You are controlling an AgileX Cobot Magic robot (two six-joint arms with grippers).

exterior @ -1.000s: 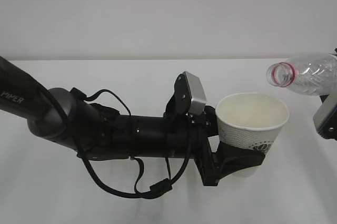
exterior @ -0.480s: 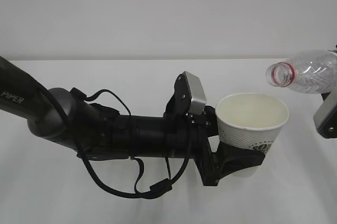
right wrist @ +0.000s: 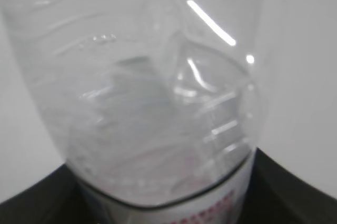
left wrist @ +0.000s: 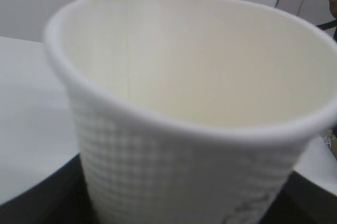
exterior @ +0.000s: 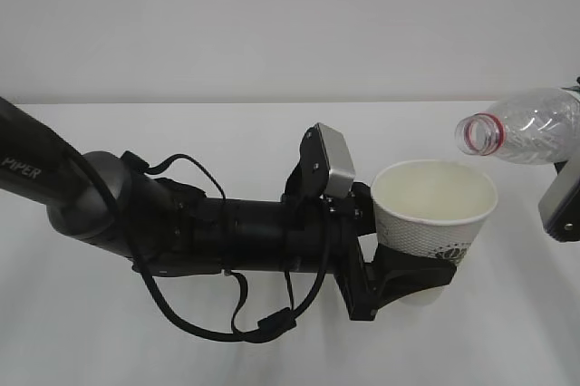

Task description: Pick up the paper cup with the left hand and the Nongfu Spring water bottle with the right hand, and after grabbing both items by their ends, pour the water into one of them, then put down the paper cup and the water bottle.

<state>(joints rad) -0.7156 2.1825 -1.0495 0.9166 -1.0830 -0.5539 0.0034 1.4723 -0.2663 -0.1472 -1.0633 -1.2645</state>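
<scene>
**Tipping the bottle toward the cup**

Exterior view: left claw (exterior: 412,282) clamps the upright cup (exterior: 435,214) low, clear of the table (exterior: 227,141); right claw (exterior: 564,200) grips the tilted bottle (exterior: 521,128), mouth above the rim.

Left wrist view: cup (left wrist: 184,113) looks empty.

Right wrist view: bottle (right wrist: 142,92) fills the frame, jaws closed round its base.

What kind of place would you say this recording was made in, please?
Probably a robot lab or test bench: a bare white table against a blank wall, and a cabled black arm holding a paper cup beside an uncapped bottle.

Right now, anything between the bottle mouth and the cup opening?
Nothing visible. The Nongfu Spring water bottle, tilted with its uncapped mouth toward the paper cup, hangs up and right of the rim; only open air lies between them.
</scene>
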